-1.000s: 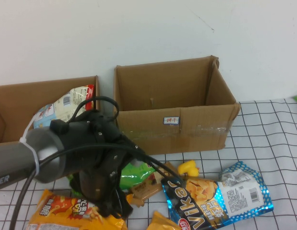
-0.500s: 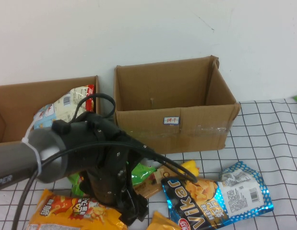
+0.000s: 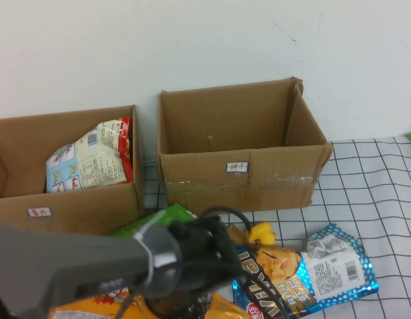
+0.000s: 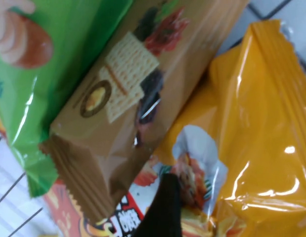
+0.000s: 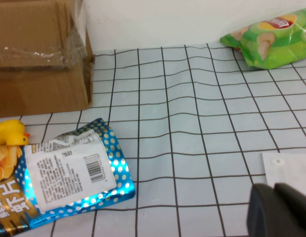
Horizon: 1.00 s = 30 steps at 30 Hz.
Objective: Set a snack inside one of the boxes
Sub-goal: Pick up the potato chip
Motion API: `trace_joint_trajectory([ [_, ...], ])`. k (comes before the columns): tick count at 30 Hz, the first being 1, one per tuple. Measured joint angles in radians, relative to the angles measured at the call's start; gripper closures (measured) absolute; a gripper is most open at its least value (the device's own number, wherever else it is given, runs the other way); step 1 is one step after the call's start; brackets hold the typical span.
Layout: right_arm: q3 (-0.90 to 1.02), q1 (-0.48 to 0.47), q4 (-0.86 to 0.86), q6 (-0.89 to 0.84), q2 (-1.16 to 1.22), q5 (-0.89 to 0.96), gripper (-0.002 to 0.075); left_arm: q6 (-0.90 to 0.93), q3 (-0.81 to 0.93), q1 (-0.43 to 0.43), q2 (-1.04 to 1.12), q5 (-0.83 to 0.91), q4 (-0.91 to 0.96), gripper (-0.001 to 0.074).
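The snack, a puffy orange-yellow bag, fills the left wrist view beside a brown biscuit pack and the green bag. In the high view only its edge shows at the front, under my left arm. My left gripper is open right over the orange bag; one dark finger shows. In the high view the arm hides the gripper. The low brown box with the red-marked label stands at the back left. My right gripper is shut and empty, high over the checked cloth.
A white snack bag lies in the low box. The taller box with a blue-marked label stands at the back middle. A yellow duck and the blue Vikar bag lie in front of it. Another green bag lies far right.
My left arm has swung down and right over the snack pile, so it now covers the orange bag and the biscuit pack. The white bag in the low box is uncovered.
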Motion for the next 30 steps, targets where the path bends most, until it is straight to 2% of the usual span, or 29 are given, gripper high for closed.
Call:
trace_joint_trajectory([
  [11, 0.000, 0.000, 0.000, 0.000, 0.000, 0.000, 0.0727, -0.180, -0.002, -0.020, 0.067, 0.109, 0.145, 0.0081],
  [21, 0.000, 0.000, 0.000, 0.000, 0.000, 0.000, 0.0727, -0.199, -0.002, 0.007, 0.075, 0.120, 0.199, 0.0090],
  [30, 0.000, 0.000, 0.000, 0.000, 0.000, 0.000, 0.0727, -0.194, -0.002, 0.132, 0.076, 0.095, 0.124, 0.0293],
])
